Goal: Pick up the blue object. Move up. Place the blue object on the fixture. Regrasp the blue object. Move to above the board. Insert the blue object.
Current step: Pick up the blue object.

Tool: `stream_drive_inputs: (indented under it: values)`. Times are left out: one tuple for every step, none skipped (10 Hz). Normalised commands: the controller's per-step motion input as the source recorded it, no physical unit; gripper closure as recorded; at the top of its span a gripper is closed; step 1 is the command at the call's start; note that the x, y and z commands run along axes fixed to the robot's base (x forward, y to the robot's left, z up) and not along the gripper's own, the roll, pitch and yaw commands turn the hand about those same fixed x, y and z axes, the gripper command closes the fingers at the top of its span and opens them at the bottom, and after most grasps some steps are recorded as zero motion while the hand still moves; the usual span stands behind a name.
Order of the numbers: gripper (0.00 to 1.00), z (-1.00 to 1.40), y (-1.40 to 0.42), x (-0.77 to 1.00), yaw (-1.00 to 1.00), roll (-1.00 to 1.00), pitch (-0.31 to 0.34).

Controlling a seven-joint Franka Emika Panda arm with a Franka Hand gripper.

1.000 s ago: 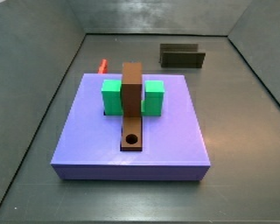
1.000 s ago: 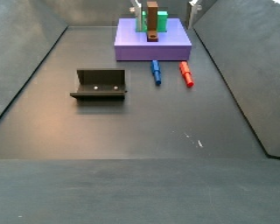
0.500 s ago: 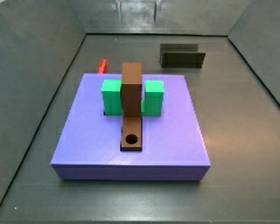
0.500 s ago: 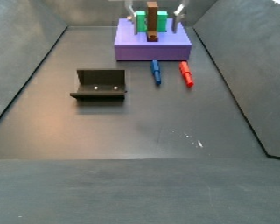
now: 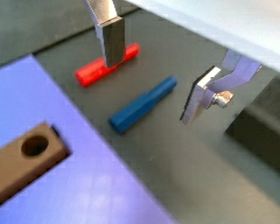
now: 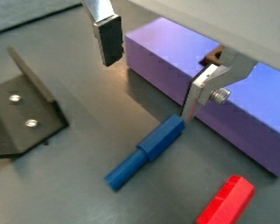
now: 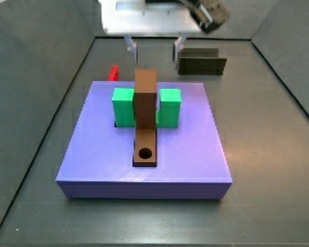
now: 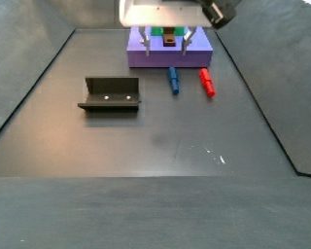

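Observation:
The blue object is a short blue peg lying flat on the dark floor beside the board, and it shows again in a wrist view and a side view. In a side view the board hides it. My gripper hangs open above the peg, one finger on each side, holding nothing; it also shows in both side views and a wrist view. The fixture stands apart on the floor.
A small red peg lies next to the blue one. The board carries a brown strip with a round hole and green blocks. Sloping grey walls bound the floor.
The gripper has come down into both side views from the top edge and now hangs over the pegs by the board. Pegs, board and fixture have not moved.

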Motion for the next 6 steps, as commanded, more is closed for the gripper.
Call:
stream_drive_inputs:
  values:
    - [0.0,-0.83,-0.3,0.06,0.0,0.26,-0.05]
    - [0.0,-0.76,-0.19,0.06,-0.02,0.32,0.0]
    - [0.0,-0.68,-0.09,0.0,-0.05,0.32,0.0]
    - [0.0,-0.56,-0.02,0.0,-0.07,0.28,0.0]
    - [0.0,-0.4,0.0,0.0,-0.1,0.25,0.004]
    - [0.0,-0.17,-0.02,0.0,-0.03,0.14,0.0]
